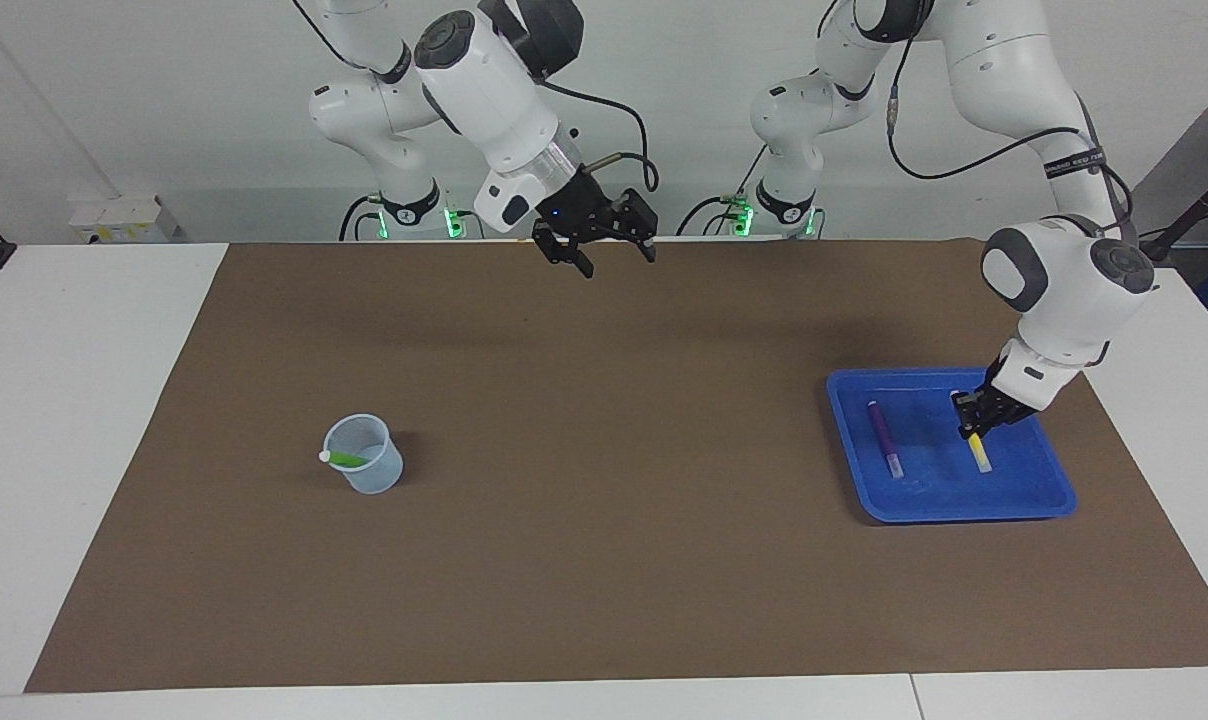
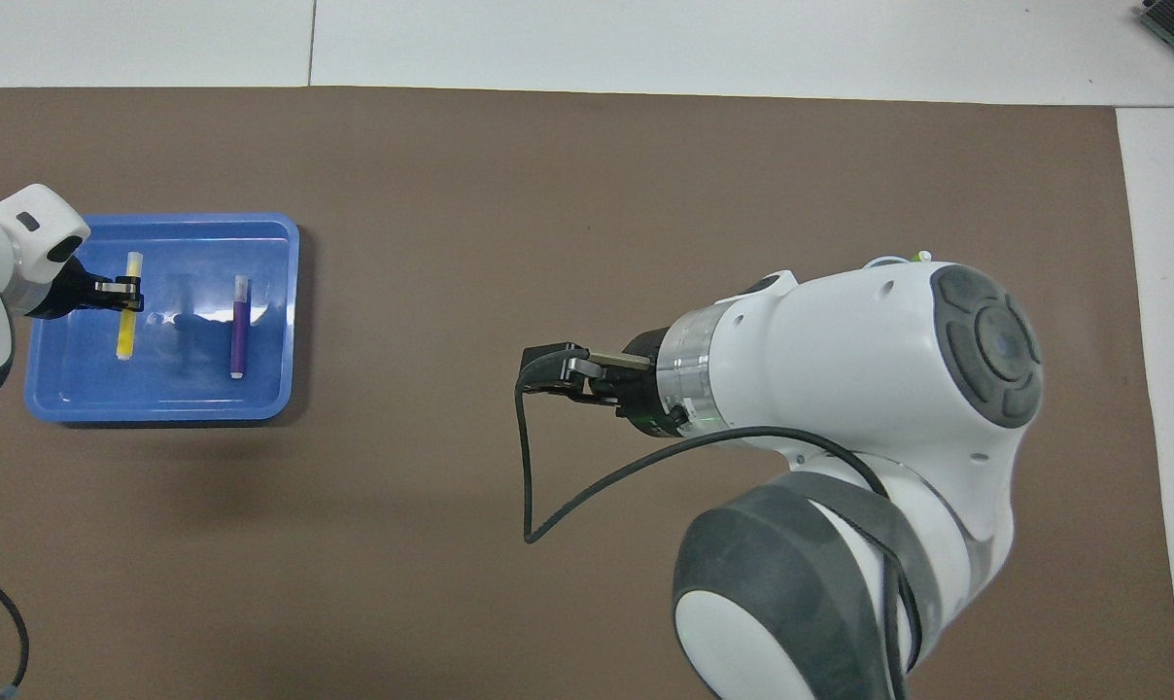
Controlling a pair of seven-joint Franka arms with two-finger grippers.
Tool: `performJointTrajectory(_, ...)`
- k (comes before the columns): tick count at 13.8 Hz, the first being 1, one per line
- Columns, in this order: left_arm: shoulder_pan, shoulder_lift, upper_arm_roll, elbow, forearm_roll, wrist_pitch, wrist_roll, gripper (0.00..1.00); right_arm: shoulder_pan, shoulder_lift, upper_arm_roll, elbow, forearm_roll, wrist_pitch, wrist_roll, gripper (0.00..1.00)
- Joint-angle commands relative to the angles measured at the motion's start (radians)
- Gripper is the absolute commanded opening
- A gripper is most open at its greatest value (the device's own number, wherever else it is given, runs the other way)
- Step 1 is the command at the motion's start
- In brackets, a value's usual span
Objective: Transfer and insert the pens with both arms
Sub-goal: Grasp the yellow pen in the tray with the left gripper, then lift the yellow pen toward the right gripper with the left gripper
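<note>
A purple pen (image 1: 884, 435) lies in a blue tray (image 1: 964, 512) toward the left arm's end of the table. My left gripper (image 1: 972, 425) is low over the tray, shut on a yellow pen (image 2: 123, 335) near its cap end; the pen is lifted a little off the tray. The purple pen (image 2: 240, 326) lies untouched. A green pen (image 1: 344, 459) leans in a clear cup (image 1: 366, 458) toward the right arm's end. My right gripper (image 1: 612, 255) is open and empty, raised over the mat near the robots.
A brown mat (image 1: 604, 500) covers most of the white table. In the overhead view the right arm (image 2: 869, 389) hides the cup; only the green pen's tip (image 2: 919, 257) shows. The tray's rim (image 2: 159, 413) stands a little above the mat.
</note>
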Motion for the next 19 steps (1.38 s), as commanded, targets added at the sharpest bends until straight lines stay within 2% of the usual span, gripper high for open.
performJointTrajectory(1,0.009,-0.022,-0.002,-0.002,-0.017,-0.055,-0.009,0.0,-0.007,-0.008,0.003,-0.015,0.029,0.014,0.011,1.0)
performJointTrajectory(4,0.009,-0.024,-0.002,-0.001,-0.052,-0.075,-0.072,0.0,-0.007,-0.008,0.004,-0.023,0.029,0.017,0.009,1.0)
performJointTrajectory(6,0.007,-0.041,-0.002,0.001,-0.167,-0.112,-0.193,0.0,-0.007,-0.008,0.004,-0.023,0.027,0.017,0.005,1.0)
performJointTrajectory(9,-0.014,-0.09,-0.027,0.042,-0.264,-0.254,-0.465,0.0,-0.007,-0.008,0.004,-0.024,0.029,0.017,0.002,1.0)
performJointTrajectory(12,-0.025,-0.153,-0.069,0.081,-0.312,-0.408,-0.71,0.0,-0.007,-0.01,0.003,-0.026,0.027,0.015,0.002,1.0)
performJointTrajectory(14,-0.026,-0.188,-0.072,0.074,-0.441,-0.483,-0.858,0.0,-0.008,-0.01,0.004,-0.03,0.027,0.014,0.002,1.0)
performJointTrajectory(16,-0.039,-0.2,-0.074,0.07,-0.552,-0.509,-0.981,0.0,-0.007,-0.01,0.003,-0.03,0.029,0.015,0.003,1.0)
performJointTrajectory(19,-0.134,-0.205,-0.074,0.067,-0.626,-0.496,-1.193,0.0,-0.007,-0.01,0.004,-0.03,0.029,0.017,0.008,1.0)
